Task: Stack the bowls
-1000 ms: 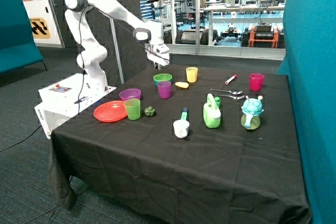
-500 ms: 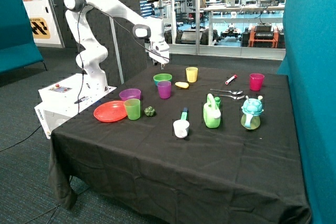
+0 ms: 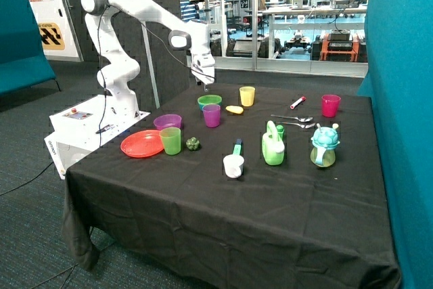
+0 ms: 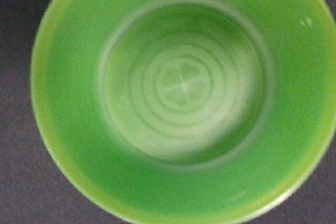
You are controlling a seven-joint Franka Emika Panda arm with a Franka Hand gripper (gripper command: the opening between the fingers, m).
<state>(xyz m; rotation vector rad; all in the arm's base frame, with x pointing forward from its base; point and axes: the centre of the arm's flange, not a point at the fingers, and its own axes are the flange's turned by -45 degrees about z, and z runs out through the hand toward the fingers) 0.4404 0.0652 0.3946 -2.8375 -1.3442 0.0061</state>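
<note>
The lime green bowl (image 3: 210,100) sits near the table's far edge, and a thin blue rim under it looks like the blue bowl (image 3: 202,106) it rests in. My gripper (image 3: 205,86) hangs just above the green bowl. In the wrist view the green bowl (image 4: 178,98) fills the picture, empty, with ring marks on its floor. The purple bowl (image 3: 167,121) stands apart, nearer the robot's base, behind the green cup.
A purple cup (image 3: 212,115) stands right in front of the green bowl. An orange-red plate (image 3: 141,143) and a green cup (image 3: 170,140) flank the purple bowl. Further along are a yellow cup (image 3: 247,95), spoons (image 3: 292,120), a green watering can (image 3: 273,145) and a pink cup (image 3: 330,105).
The arm's wrist has shifted slightly toward the robot's base and a little up. The gripper stays over the green bowl. The bowls have not moved.
</note>
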